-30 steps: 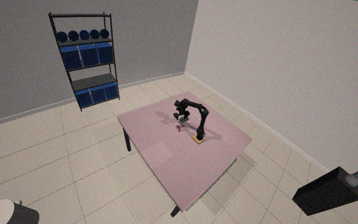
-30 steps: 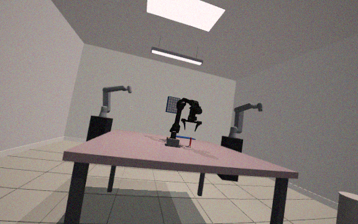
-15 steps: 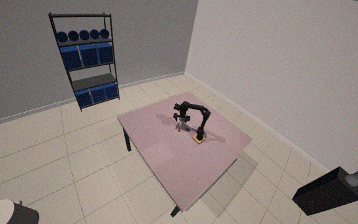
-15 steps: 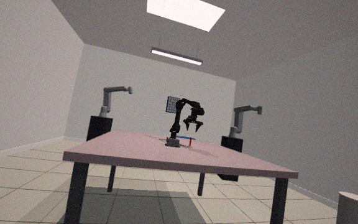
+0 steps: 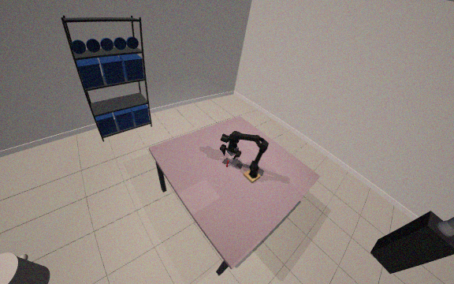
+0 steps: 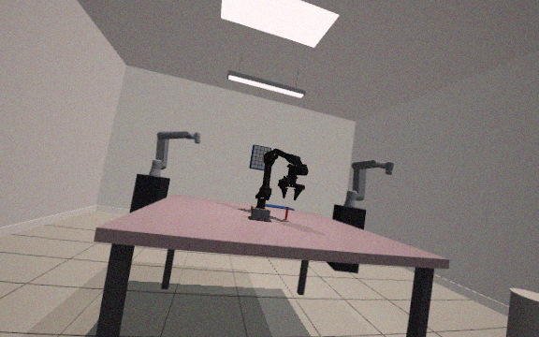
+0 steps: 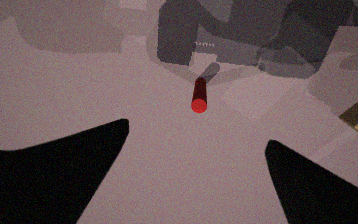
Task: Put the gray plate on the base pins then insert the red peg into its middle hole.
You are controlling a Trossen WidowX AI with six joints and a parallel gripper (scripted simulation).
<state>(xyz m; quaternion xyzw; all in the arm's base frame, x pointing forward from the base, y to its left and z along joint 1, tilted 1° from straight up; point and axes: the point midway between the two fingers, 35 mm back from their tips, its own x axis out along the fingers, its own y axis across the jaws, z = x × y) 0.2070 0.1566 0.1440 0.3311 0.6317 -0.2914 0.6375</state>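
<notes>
The red peg stands upright on the table. My gripper is open and empty, pointing down above the peg's area. In the wrist view the peg shows between the two fingers, a little beyond their tips. A grey block rests on the table left of the peg in the exterior view. It is the foot of my own arm. The pins and the middle hole do not show, and the block is outside the wrist view.
The pink table carries my arm on a wooden mounting plate. The grey block is the foot of my arm in the exterior view. A thin blue strip shows behind the peg. Dark arm shadows lie around the peg.
</notes>
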